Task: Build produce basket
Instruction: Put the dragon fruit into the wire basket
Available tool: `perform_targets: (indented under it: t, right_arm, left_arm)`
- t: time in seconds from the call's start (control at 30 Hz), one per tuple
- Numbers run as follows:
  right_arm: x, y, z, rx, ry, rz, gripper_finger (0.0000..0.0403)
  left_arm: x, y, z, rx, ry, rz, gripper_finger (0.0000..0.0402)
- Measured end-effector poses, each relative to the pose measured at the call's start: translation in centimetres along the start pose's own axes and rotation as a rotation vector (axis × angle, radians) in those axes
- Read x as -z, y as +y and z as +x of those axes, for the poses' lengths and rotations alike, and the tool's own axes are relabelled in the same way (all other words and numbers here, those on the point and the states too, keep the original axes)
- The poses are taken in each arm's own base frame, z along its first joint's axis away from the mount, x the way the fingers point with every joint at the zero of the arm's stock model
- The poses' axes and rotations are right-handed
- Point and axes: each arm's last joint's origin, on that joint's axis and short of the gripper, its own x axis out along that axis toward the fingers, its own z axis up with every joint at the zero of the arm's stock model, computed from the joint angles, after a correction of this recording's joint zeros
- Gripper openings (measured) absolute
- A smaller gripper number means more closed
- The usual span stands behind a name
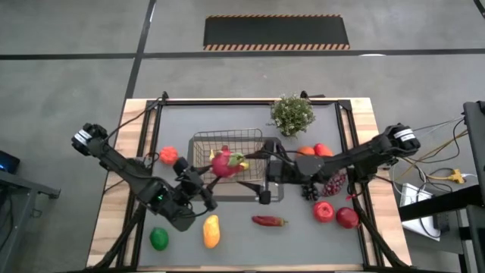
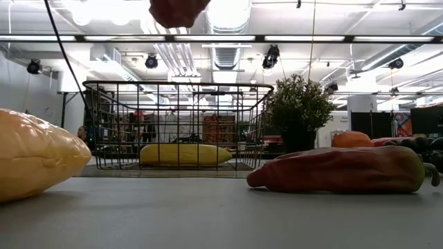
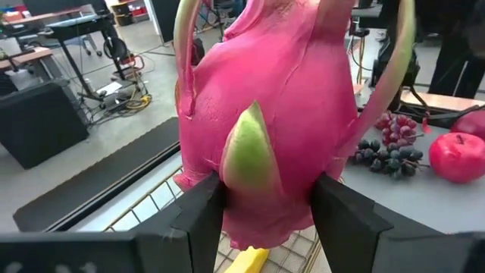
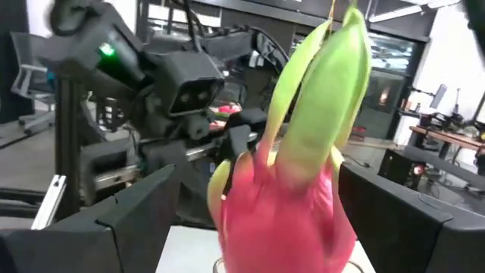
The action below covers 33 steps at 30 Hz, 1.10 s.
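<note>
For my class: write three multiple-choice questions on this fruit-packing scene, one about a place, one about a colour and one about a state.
1. Where is the banana?
A. On the bare table
B. In the basket
C. In a gripper

2. What colour is the round fruit beside the mango?
A. Green
B. Purple
C. White

3. What is the left gripper doing?
A. Open and empty
B. Shut on a pepper
C. Shut on the dragon fruit

Answers:
1. B, the low view shows it lying behind the wire wall.
2. A, the high view shows it green.
3. C, its fingers press both sides of the pink fruit, and the right gripper is open around the fruit.
</note>
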Motion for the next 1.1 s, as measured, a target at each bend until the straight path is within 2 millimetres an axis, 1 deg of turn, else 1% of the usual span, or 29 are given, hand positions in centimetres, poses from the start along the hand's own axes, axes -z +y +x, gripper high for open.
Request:
perform_targets:
  t: [0.1, 0.2, 0.33, 0.43, 0.53, 0.73, 0.83, 0.93, 1.1]
  right_arm:
    - [0.1, -0.7, 0.7, 0.024, 0.019, 0.020, 0.0341]
    - [0.6, -1.2, 1.4, 0.033, 0.039, 0.027, 0.0340]
    - [1.2, -1.2, 2.3, 0.037, 0.052, 0.033, 0.0335]
    - [1.4, -1.1, 2.8, 0.038, 0.056, 0.025, 0.0322]
    - [1.4, -1.0, 3.1, 0.041, 0.054, 0.022, 0.0291]
    - [1.4, -1.1, 3.0, 0.040, 0.059, 0.019, 0.0186]
    - [1.4, -1.1, 2.9, 0.038, 0.071, 0.020, 0.0144]
    - [1.4, -1.1, 2.9, 0.035, 0.087, 0.026, 0.0123]
    - [1.7, -1.1, 2.8, 0.034, 0.119, 0.041, 0.0119]
  left_arm:
    - [0.0, -0.3, 0.1, 0.003, -0.008, -0.025, 0.0163]
    - [-0.2, -0.5, 0.1, 0.010, -0.013, -0.048, 0.0163]
    - [-0.4, -0.6, 0.3, 0.009, -0.023, -0.054, 0.0163]
    - [-0.5, -0.6, 0.3, 0.008, -0.030, -0.051, 0.0163]
    - [-0.6, -0.6, 0.3, -0.004, -0.039, -0.050, 0.0163]
    - [-0.6, -0.6, 0.3, -0.007, -0.042, -0.051, 0.0164]
    - [-0.6, -0.6, 0.3, -0.010, -0.043, -0.037, 0.0165]
    - [-0.6, -0.6, 0.4, -0.011, -0.043, -0.030, 0.0181]
    - [-0.5, -0.5, 0.5, -0.015, -0.039, 0.009, 0.0240]
